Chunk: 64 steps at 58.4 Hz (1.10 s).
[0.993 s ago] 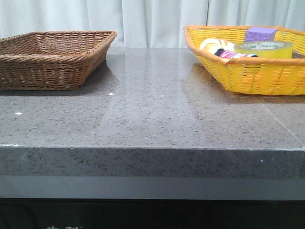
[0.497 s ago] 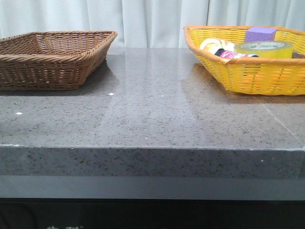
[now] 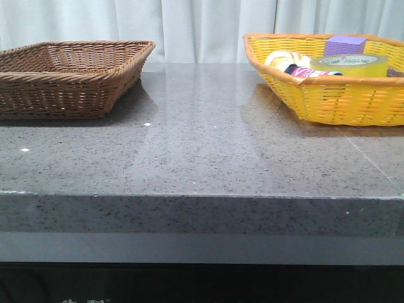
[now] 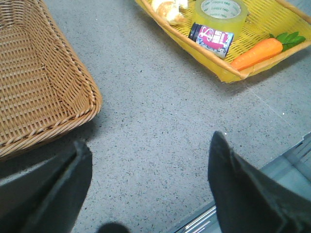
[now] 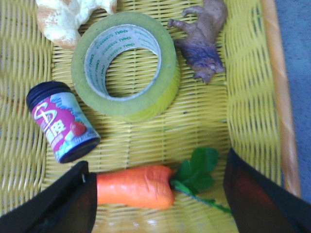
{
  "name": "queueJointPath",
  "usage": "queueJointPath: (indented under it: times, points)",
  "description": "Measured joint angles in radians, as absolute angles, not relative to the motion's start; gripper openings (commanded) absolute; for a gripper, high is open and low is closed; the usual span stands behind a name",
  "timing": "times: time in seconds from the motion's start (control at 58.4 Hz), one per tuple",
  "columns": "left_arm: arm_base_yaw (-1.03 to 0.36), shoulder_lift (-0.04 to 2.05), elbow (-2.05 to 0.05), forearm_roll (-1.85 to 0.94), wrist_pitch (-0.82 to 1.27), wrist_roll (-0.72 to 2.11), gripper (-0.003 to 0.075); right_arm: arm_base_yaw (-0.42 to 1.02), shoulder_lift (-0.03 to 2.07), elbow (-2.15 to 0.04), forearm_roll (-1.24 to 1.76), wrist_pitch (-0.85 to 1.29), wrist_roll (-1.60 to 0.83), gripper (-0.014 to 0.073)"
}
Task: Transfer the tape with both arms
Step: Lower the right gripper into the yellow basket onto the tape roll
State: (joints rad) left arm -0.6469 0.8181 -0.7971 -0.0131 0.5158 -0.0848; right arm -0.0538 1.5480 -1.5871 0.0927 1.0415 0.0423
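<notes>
Front view looks the same as a second ago, nothing has moved. The wide roll of translucent yellow packing tape (image 5: 125,71) lies flat in the yellow woven basket (image 5: 252,97), just ahead of the right gripper (image 5: 160,194), whose dark fingers are spread wide over an orange toy carrot (image 5: 133,186). Left gripper (image 4: 146,187) is spread wide too, over bare grey stone tabletop (image 4: 160,126), the tape well off from it.
</notes>
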Motion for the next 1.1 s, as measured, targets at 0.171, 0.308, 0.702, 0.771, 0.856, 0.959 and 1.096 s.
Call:
queueJointPath:
  times: [0.171,0.308,0.702,0.771,0.856,0.959,1.096]
  points:
    - [-0.647,0.818,-0.797,-0.013,0.514,-0.085,0.0491,-0.054,1.698,-1.721,0.093,1.092,0.045,0.056]
    - [-0.647,0.818,-0.797,-0.013,0.514,-0.085,0.0492,-0.054,1.802,-1.82,0.093,1.111,0.045,0.056]
    - [-0.648,0.818,-0.797,-0.013,0.514,-0.085,0.0492,-0.054,2.018,-1.997,0.094,1.128,0.045,0.0477]
    - [-0.648,0.818,-0.797,-0.014,0.514,-0.085,0.0492,-0.054,2.045,-2.01,0.098,1.127,0.045,0.0421]
    - [-0.648,0.818,-0.797,-0.014,0.514,-0.085,0.0492,-0.054,2.062,-2.014,0.108,1.127,0.042,0.0358]
    - [-0.648,0.818,-0.797,-0.014,0.514,-0.085,0.0492,-0.054,2.07,-2.016,0.114,1.127,0.04,0.0281]
    - [-0.648,0.818,-0.797,-0.014,0.514,-0.085,0.0492,-0.056,2.07,-2.016,0.114,1.127,0.038,0.0178]
